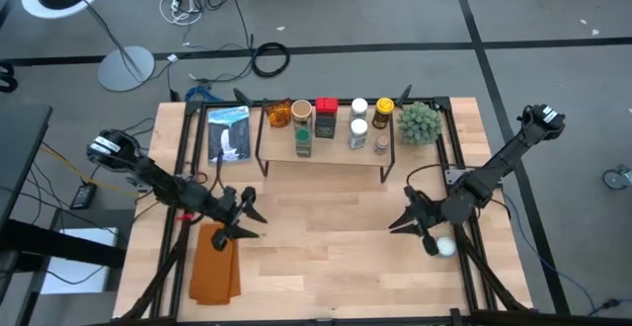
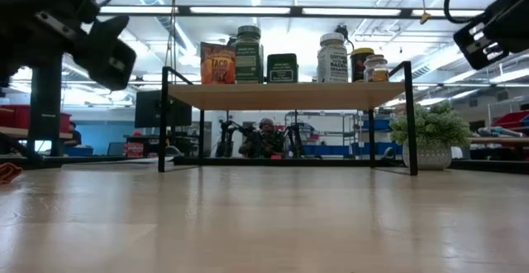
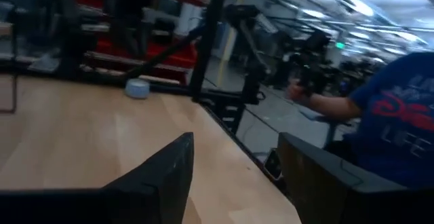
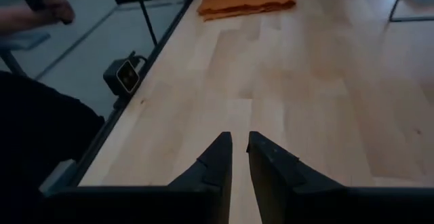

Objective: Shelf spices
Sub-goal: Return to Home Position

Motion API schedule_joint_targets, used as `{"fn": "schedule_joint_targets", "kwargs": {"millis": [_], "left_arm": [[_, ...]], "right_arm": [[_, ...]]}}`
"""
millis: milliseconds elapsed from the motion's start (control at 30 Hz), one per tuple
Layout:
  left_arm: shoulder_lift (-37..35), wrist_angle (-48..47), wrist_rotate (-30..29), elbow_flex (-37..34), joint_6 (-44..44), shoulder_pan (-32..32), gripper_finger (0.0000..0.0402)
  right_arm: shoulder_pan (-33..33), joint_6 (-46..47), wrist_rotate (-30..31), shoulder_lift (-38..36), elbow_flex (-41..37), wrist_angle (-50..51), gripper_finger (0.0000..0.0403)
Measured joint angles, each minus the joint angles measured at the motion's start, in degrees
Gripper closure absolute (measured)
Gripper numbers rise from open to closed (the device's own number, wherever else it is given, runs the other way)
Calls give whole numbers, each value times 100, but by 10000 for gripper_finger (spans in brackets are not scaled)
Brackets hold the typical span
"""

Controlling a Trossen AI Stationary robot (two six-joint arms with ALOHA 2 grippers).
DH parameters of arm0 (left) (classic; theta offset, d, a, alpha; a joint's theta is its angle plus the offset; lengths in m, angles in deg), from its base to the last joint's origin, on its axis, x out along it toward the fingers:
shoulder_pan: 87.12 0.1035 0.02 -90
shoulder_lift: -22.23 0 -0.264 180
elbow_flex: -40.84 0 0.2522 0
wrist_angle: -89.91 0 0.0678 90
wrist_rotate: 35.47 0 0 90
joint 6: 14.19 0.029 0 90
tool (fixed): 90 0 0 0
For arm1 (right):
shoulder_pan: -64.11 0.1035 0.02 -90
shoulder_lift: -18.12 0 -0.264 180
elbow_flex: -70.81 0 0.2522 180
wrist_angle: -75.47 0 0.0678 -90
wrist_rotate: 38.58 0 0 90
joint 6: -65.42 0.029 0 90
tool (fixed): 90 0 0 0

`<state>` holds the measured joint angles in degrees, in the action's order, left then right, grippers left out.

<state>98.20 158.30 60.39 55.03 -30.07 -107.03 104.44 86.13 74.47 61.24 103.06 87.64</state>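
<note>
From above, the jars and tins stand clustered on the shelf at the far side of the table. None is left on the tabletop, so the shelving looks finished. The left gripper hangs over the near left of the table beside an orange cloth, and the right gripper hangs opposite it, next to a white dome. Both are well apart from the shelf, probably so nothing gets knocked as the arms go to rest.

At table height, the shelf board carries the whole row of jars and tins upright, with a plant just beside its right leg. The arms show only as dark shapes in the upper corners.

Past the left wrist, the two fingers stand wide apart with nothing between them. A person in a blue shirt is beyond the table edge.

Past the right wrist, the fingers are drawn nearly together with a thin gap, gripping nothing, over bare wood.
</note>
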Motion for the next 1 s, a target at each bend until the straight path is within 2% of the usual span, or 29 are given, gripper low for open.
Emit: {"fn": "schedule_joint_targets", "kwargs": {"millis": [100,367,533,833,1000], "left_arm": [[-9,-299,600,-2,-135,606,183],[-357,-263,2529,-2,-273,1844,183],[-888,-901,2679,-2,-170,2520,183],[-1655,-1984,2720,-4,601,4001,183],[-1965,-2415,3504,-4,667,4588,183]], "right_arm": [[-54,-166,53,-549,-29,382,353],[-101,-11,924,-1925,-35,1826,355],[-99,-266,1018,-2553,-227,1938,357],[-99,-149,1012,-3258,-727,2055,355],[-99,-260,1025,-3570,-731,2361,358]]}}
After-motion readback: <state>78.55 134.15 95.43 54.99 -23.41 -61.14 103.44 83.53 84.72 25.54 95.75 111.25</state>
